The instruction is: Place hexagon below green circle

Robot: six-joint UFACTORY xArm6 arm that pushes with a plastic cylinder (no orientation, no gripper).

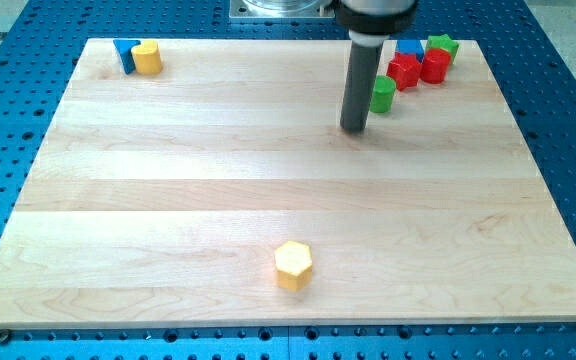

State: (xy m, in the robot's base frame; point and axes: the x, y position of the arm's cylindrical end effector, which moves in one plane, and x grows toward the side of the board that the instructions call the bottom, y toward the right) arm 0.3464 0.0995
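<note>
The yellow hexagon lies near the view's bottom, a little left of centre. The green circle stands at the view's upper right. My tip rests on the board just left of and slightly below the green circle, close to it. It is far above and to the right of the hexagon.
Right of the green circle is a cluster: two red blocks, a blue block and a green block. At the upper left a yellow block touches a blue block. The wooden board lies on a blue perforated table.
</note>
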